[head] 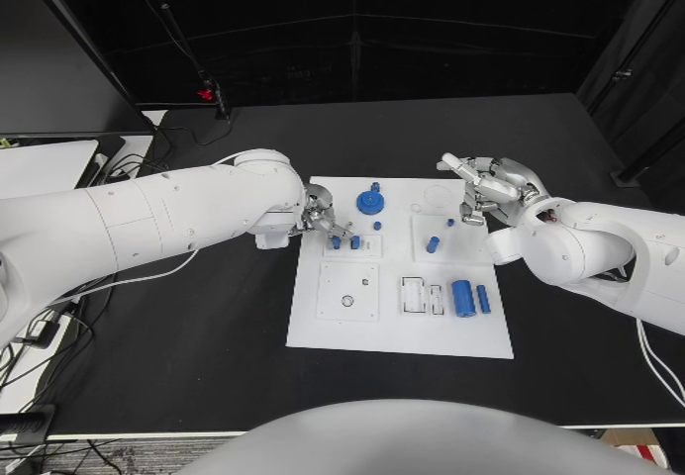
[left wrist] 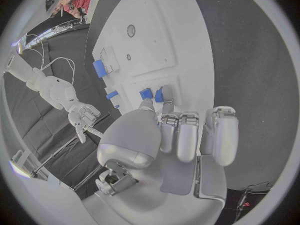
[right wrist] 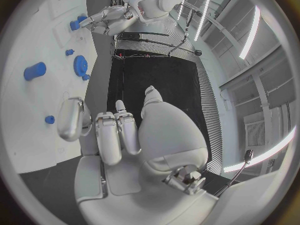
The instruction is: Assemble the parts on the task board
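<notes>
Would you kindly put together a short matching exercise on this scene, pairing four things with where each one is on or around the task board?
Things:
1. blue gear
2. large blue cylinder
3. left hand
4. right hand

Places:
A. lying flat on the near right part of the task board
B. fingertips down at the small blue pegs on the board's left half
C. at the board's far edge, near the middle
D. raised beside the board's far right corner, holding nothing

Pairs: 1-C, 2-A, 3-B, 4-D
</notes>
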`<state>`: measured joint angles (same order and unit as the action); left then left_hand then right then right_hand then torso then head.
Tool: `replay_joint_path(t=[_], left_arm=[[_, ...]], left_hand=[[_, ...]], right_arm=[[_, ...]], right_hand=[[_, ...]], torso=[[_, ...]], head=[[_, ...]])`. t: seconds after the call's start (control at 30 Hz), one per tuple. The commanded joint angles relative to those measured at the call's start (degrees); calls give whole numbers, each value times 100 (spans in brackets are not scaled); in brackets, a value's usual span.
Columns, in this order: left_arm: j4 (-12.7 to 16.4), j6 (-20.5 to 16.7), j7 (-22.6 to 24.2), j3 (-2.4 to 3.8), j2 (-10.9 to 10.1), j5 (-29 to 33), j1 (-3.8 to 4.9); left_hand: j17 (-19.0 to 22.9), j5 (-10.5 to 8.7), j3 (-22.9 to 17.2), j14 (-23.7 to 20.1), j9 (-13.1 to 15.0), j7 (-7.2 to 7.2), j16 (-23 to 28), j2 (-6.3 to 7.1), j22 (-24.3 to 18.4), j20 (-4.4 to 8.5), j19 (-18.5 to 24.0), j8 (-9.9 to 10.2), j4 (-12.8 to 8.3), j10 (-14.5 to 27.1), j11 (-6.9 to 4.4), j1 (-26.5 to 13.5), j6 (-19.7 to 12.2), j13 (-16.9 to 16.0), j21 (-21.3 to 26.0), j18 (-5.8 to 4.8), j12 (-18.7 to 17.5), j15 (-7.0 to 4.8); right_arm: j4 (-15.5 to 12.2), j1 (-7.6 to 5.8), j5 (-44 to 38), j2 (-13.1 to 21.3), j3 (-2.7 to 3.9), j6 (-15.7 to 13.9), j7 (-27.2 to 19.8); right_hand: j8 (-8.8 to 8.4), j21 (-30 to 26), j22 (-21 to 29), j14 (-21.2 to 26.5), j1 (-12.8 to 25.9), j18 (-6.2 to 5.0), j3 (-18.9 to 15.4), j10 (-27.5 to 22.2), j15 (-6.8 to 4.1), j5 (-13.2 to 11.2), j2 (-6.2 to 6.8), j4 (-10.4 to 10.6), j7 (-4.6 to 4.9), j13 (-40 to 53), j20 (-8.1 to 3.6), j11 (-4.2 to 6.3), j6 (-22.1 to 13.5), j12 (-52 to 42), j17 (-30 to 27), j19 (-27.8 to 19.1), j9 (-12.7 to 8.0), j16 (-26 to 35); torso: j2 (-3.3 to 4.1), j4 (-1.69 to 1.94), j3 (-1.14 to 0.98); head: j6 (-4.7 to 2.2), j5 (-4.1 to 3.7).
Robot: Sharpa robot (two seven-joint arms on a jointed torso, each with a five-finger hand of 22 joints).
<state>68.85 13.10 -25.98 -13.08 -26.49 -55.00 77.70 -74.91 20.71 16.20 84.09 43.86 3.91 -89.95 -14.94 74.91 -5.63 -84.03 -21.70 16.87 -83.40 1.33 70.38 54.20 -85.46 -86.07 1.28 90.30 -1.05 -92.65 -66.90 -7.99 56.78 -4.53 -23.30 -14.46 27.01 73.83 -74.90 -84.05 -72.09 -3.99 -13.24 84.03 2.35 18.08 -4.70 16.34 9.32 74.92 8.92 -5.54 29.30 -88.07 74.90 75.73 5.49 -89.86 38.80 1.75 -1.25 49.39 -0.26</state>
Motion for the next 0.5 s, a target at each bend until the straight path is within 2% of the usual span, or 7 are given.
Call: replay_joint_path(t=[0.03,0.3,0.5], left_arm=[[8,162,-210,-46,13,2,-69],[31,73,-202,-46,-3,-8,-69],[42,36,-177,-46,-18,-20,-69]], left_hand=[[-1509,-32,45,591,-24,14,-5,-4,1316,2,-75,23,-1,-660,-36,-87,30,-454,1,18,-30,-7],[-1509,-259,265,591,-132,51,-5,4,1317,-20,-75,40,-2,-660,-2,-441,22,-454,0,18,-30,20],[-1509,-331,329,591,-168,81,-5,-7,1319,-33,-81,52,-10,-660,22,-534,-82,-454,-5,16,-30,36]], right_arm=[[-12,-6,-10,0,3,45,-22],[-14,-6,-10,-7,3,45,-10],[-14,-6,-10,-10,3,45,-7]], right_hand=[[21,-24,-817,-595,1,-73,-31,170,33,22,-38,7,124,1190,2,-37,-27,-2,1510,-23,-4,-14],[21,-24,-817,-595,1,-73,-31,170,33,22,-38,7,124,1190,2,-37,-27,-2,1510,-23,-4,-14],[21,-24,-817,-595,1,-73,-31,170,33,22,-38,7,124,1190,2,-37,-27,-2,1510,-23,-4,-14]], torso=[[0,4,-3],[-3,2,-4],[-1,3,-1]], head=[[3,1],[6,9],[13,11]])
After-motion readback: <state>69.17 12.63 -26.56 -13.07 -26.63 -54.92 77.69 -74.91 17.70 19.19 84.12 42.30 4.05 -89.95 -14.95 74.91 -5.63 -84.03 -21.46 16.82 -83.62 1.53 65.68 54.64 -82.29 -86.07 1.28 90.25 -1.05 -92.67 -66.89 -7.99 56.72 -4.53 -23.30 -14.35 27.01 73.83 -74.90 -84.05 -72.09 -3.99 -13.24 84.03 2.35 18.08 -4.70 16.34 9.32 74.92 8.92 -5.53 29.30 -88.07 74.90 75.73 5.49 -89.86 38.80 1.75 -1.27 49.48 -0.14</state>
